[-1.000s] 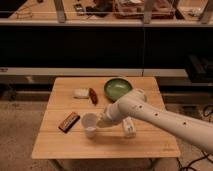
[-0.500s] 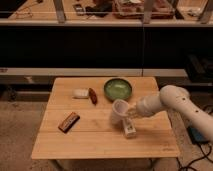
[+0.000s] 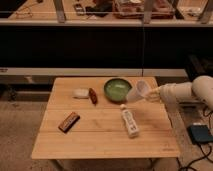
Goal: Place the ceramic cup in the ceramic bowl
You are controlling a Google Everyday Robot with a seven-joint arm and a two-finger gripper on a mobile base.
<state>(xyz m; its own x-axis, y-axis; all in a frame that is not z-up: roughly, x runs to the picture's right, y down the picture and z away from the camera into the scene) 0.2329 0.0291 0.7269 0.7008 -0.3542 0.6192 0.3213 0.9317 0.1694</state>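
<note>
The ceramic cup (image 3: 138, 92) is a small pale cup held tilted in the air, just right of the ceramic bowl (image 3: 117, 89) and overlapping its right rim in this view. My gripper (image 3: 150, 94) is shut on the cup from the right, at the end of the white arm (image 3: 185, 91) that reaches in from the right edge. The green bowl sits on the far middle of the wooden table (image 3: 100, 135); its inside looks empty.
A white tube-shaped bottle (image 3: 129, 121) lies below the bowl. A white block (image 3: 80, 93) and a reddish-brown item (image 3: 93, 95) lie left of the bowl. A brown bar (image 3: 69, 121) lies at the left front. A dark device (image 3: 201, 133) rests on the floor right.
The arm has carried the cup up and to the right, from the table's front left area to beside the bowl's right rim. The cup has tipped more sideways.
</note>
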